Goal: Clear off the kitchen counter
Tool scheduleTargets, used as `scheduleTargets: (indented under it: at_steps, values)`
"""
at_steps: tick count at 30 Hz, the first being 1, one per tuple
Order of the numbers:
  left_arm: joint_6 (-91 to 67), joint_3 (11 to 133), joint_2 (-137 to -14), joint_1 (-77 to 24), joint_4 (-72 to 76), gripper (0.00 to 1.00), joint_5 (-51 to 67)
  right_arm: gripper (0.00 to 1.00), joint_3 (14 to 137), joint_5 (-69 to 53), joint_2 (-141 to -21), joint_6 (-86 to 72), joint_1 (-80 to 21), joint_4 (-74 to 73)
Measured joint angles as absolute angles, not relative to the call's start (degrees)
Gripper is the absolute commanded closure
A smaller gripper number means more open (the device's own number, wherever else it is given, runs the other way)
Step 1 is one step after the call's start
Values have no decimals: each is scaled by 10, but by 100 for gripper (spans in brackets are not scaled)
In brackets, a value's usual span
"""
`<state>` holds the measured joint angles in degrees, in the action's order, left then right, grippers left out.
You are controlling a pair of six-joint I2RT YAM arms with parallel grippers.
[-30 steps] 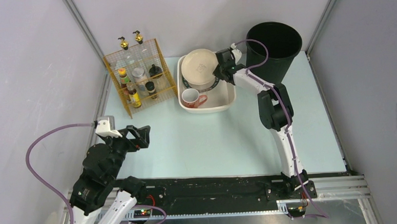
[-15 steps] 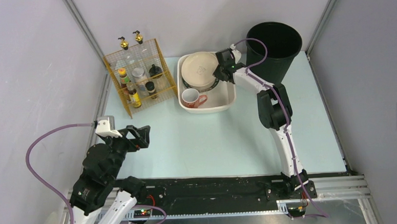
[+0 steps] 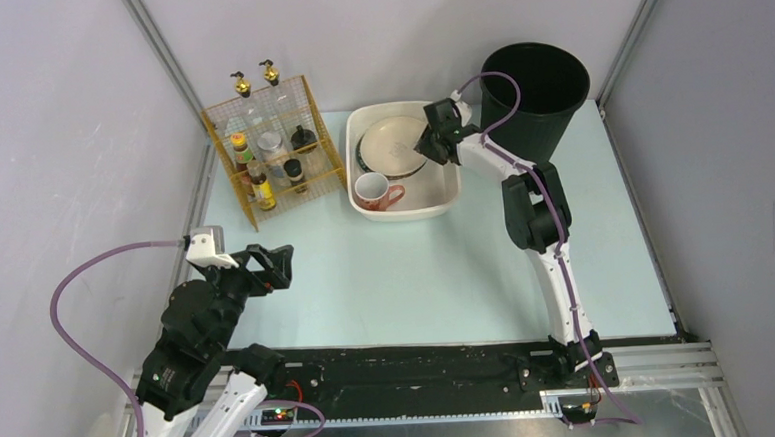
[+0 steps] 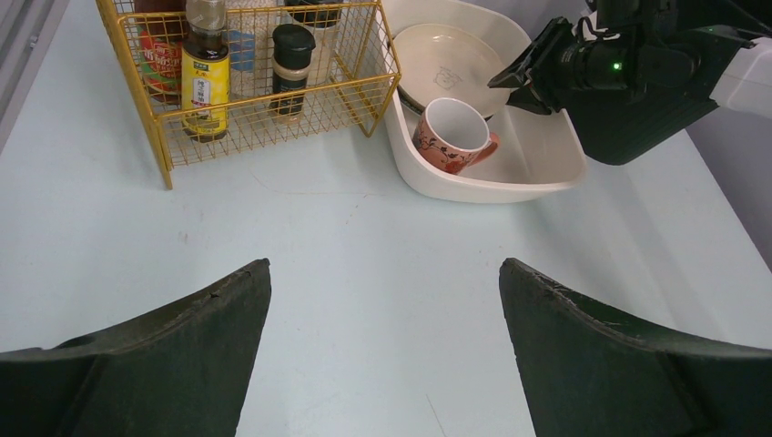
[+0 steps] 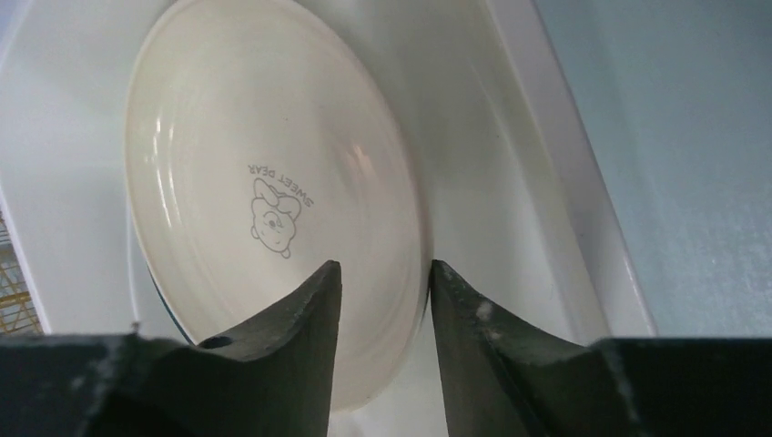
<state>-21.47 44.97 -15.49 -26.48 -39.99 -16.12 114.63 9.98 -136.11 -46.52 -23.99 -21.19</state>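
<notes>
Pale mint desk (image 3: 417, 277) across mid frame in top view, grey rails round it. On it, upper centre: white basin (image 3: 408, 213) w/ cream plate (image 3: 388, 143) tilted in its upper end, cartoon print & "SWEET DEAR" on its face, and pink mug (image 3: 370, 190) in lower end, mouth showing. Just beside basin, toward upper left: yellow wire rack (image 4: 319, 118) w/ sauce bottles (image 4: 205, 77) & jars, upright. Upper right of basin: black bin (image 3: 537, 90), close behind right arm's wrist; touching or not, can't tell. Right hand (image 5: 382, 273) over basin's upper-right corner, fingers part-way apart, plate rim in the gap nearer one finger, basin wall right alongside; not pinched, nothing held. Left hand (image 4: 384, 266) at lower left of top view, well apart from rack & basin, spread wide above desk, holding nothing.
</notes>
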Motion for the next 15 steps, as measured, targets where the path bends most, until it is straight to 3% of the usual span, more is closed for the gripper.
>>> scheduleTargets:
  at_steps: [4, 8, 11, 15]
  values:
    - [-215, 449, -155, -265, -400, 2, -161, 43, 1130, 89, -1358, -459, -239, -206]
    - [-215, 449, -155, -265, -400, 2, -161, 26, 1084, 72, -1329, -440, -238, -193]
    - [-215, 449, -155, -265, -400, 2, -162, 14, 1019, 59, -1276, -423, -241, -170]
    - [-215, 449, -155, -265, -400, 2, -162, 7, 924, 62, -1179, -399, -243, -137]
